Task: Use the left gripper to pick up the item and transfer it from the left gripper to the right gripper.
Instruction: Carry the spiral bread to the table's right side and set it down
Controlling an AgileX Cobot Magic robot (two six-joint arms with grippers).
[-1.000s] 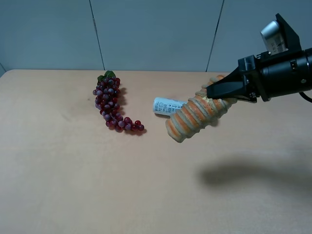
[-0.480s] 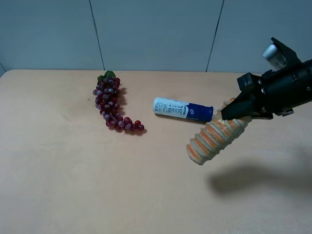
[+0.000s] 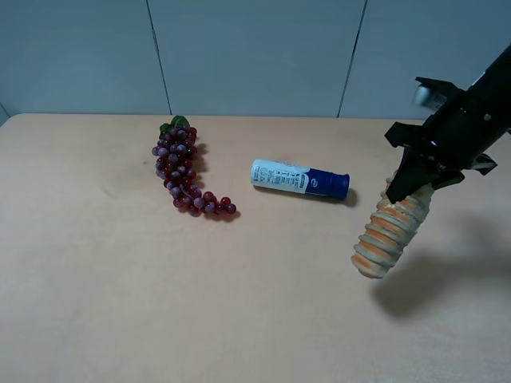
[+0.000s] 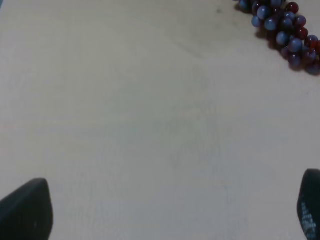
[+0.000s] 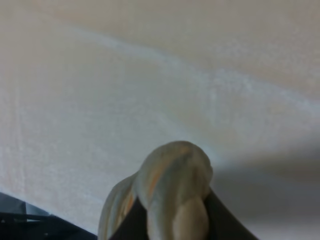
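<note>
The item (image 3: 390, 231), a tan loaf with orange-brown ridges, hangs tilted above the table at the right. My right gripper (image 3: 411, 182) is shut on its upper end. In the right wrist view the item (image 5: 172, 190) fills the space between the dark jaws, its rounded end pointing toward the table. My left gripper (image 4: 167, 210) is out of the exterior high view. Its wrist view shows the two black fingertips (image 4: 27, 210) spread wide over bare tabletop, holding nothing.
A purple grape bunch (image 3: 185, 177) lies at the back left, and it also shows as the grape bunch (image 4: 282, 25) in the left wrist view. A white-and-blue tube (image 3: 299, 179) lies on its side mid-table, left of the held loaf. The tan table (image 3: 120, 303) ends at a grey wall.
My right gripper has carried the loaf rightward and toward the front. The loaf has swung to hang more steeply. It has cleared the tube, which now shows whole.
</note>
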